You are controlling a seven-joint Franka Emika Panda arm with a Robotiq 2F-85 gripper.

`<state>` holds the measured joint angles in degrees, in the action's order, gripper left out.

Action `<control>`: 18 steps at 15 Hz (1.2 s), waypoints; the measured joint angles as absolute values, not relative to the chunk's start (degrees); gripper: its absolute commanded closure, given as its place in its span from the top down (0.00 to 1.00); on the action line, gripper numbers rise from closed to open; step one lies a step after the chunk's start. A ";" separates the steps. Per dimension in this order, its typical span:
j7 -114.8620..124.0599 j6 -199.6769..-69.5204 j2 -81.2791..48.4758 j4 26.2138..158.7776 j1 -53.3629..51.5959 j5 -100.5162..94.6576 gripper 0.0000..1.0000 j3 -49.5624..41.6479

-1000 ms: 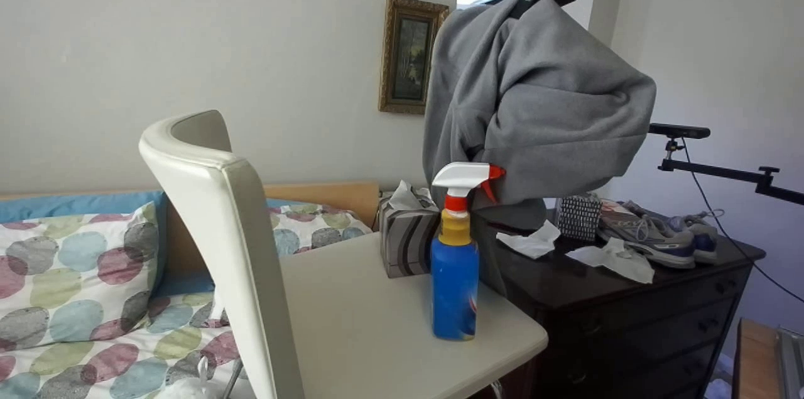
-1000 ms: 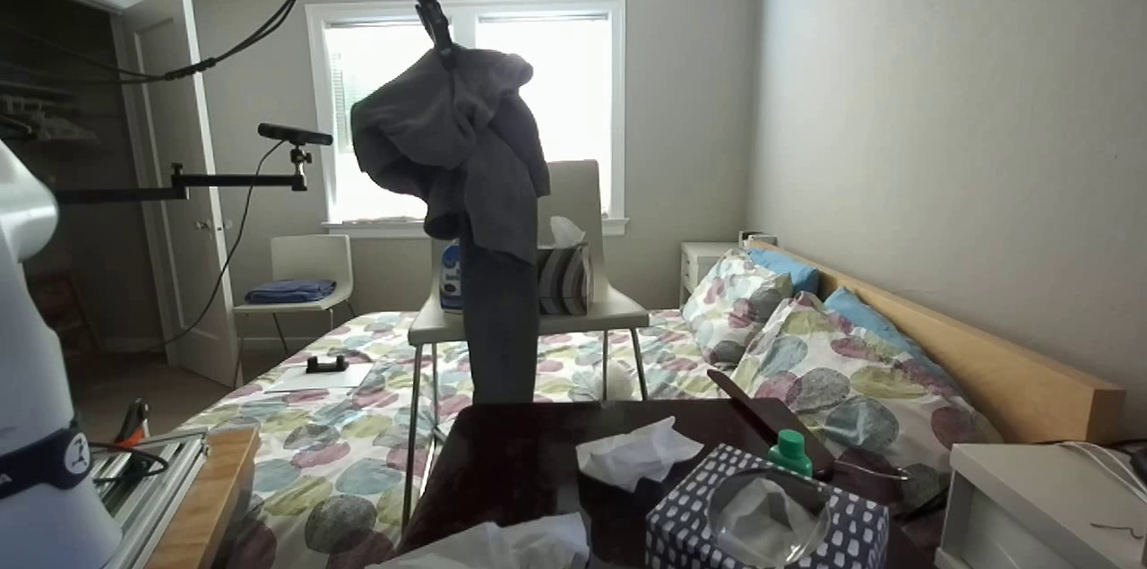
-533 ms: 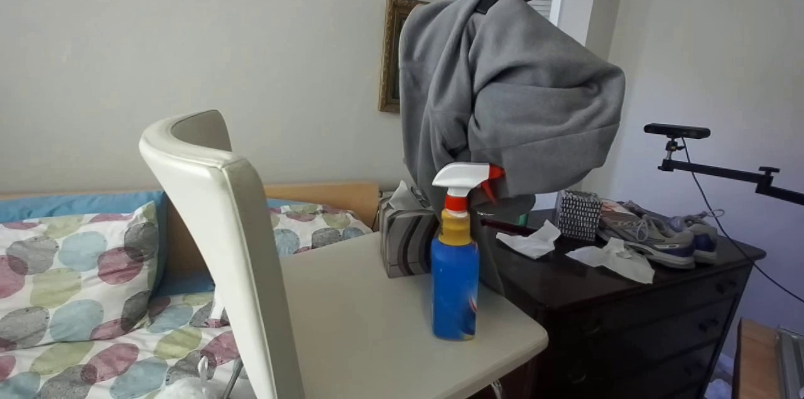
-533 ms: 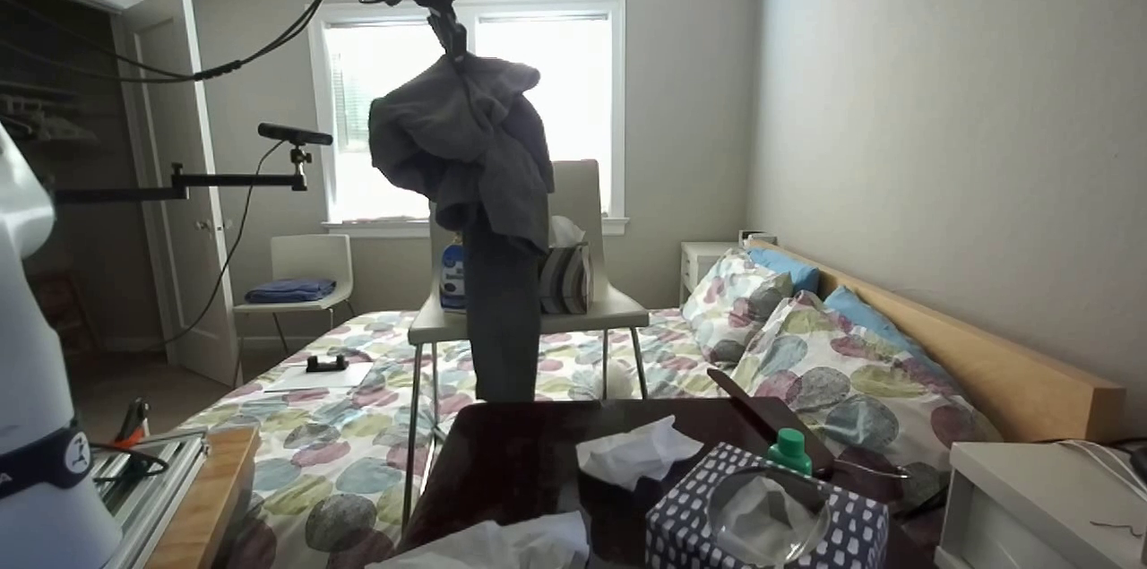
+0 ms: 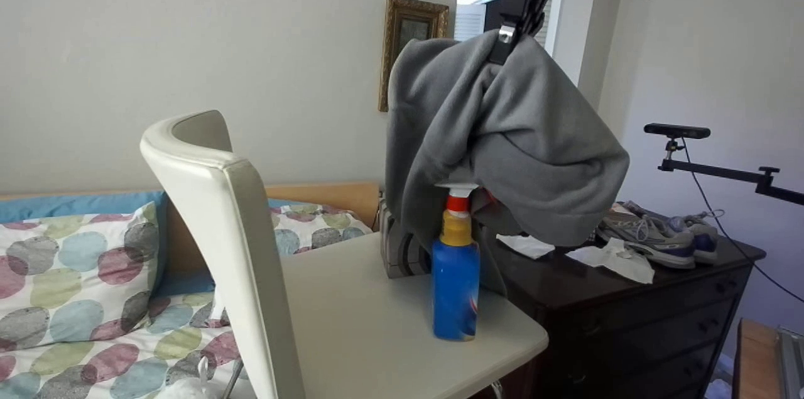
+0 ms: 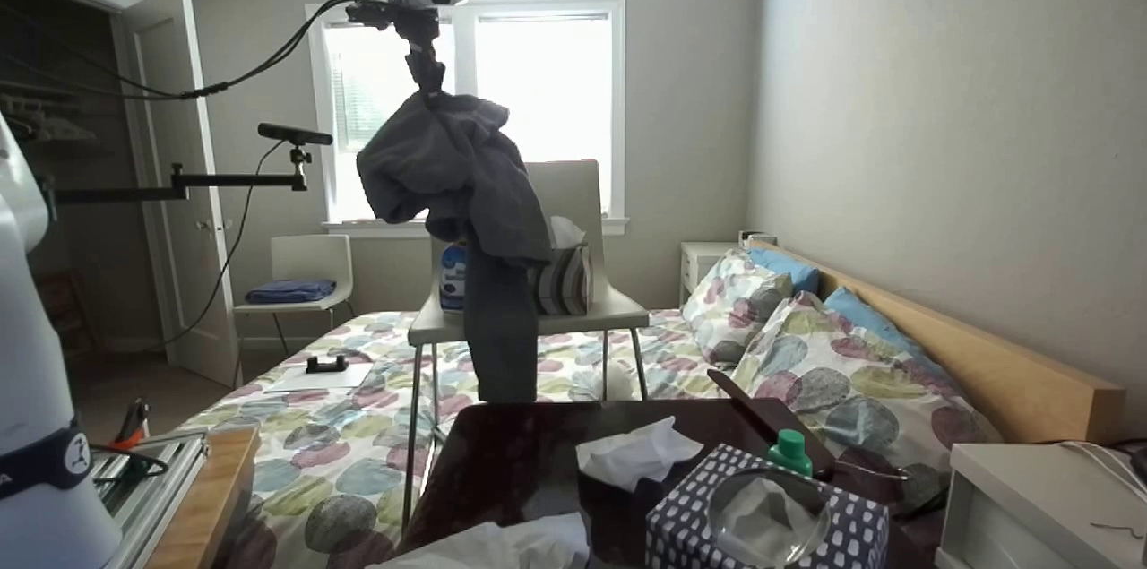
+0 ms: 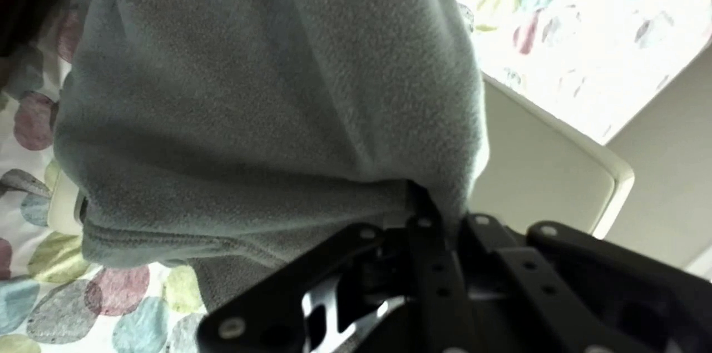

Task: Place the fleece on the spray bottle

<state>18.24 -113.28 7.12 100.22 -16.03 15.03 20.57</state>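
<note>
The grey fleece (image 5: 546, 166) hangs bunched from my gripper (image 5: 502, 53), which is shut on its top. The spray bottle (image 5: 455, 292) stands upright on the white chair seat (image 5: 364, 330). The fleece hides the top of its white head and most of the red trigger; whether it touches them I cannot tell. In an exterior view, the fleece (image 6: 448, 161) hangs below the gripper (image 6: 430, 90), a long part hanging down past the seat, and partly hides the bottle (image 6: 452, 278). In the wrist view, the fleece (image 7: 267, 92) fills much of the picture at the gripper (image 7: 439, 214); the bottle is hidden.
A striped tissue box (image 6: 569, 278) stands on the seat beside the bottle, partly behind the fleece. The chair's tall backrest (image 5: 220, 229) rises at one side. A dark dresser (image 5: 603, 298) with shoes (image 5: 659, 235) and tissues stands close to the seat.
In an exterior view, my gripper and the fleece moved left, then down. The bottle's head was in full view before; the fleece now hides its top. The bottle has not moved.
</note>
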 measured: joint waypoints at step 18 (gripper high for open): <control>1.47 -98.28 -4.49 96.49 -18.58 14.91 0.58 20.45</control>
